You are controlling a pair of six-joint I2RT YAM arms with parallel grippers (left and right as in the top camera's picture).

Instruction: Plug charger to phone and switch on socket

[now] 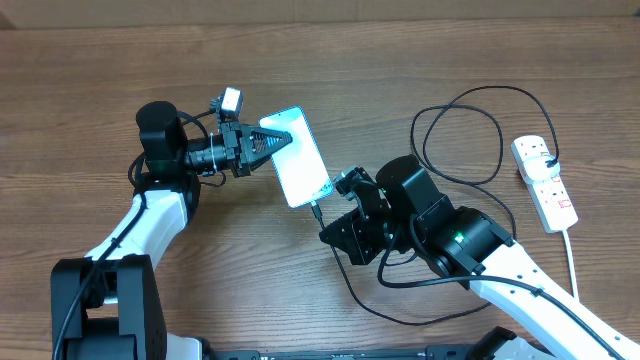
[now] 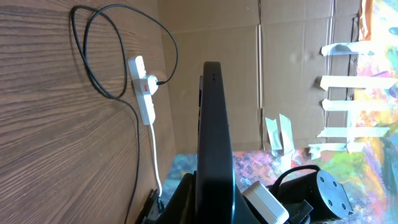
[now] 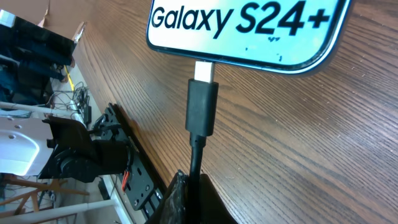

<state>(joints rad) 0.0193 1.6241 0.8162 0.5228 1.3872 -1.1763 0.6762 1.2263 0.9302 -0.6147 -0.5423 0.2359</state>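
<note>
Wood-grain table (image 1: 80, 80), cardboard wall behind. The phone (image 1: 298, 155) is near centre, its upper end pinched in the left gripper (image 1: 272, 140), which reaches in from 9 o'clock. From 5 o'clock the right gripper (image 3: 191, 190) clamps the charger (image 3: 202, 106) just below its plug — silver tip touching the phone's bottom edge. The socket (image 1: 545, 180) lies at 3 o'clock.

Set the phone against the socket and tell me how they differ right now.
The phone is clamped in the left gripper; the socket lies on the table with nothing holding it. The phone shows a blue-and-white screen in a dark frame; the socket is plain white with red marks. Shared: the black charger reaches both, its tip at the phone's bottom edge.
</note>
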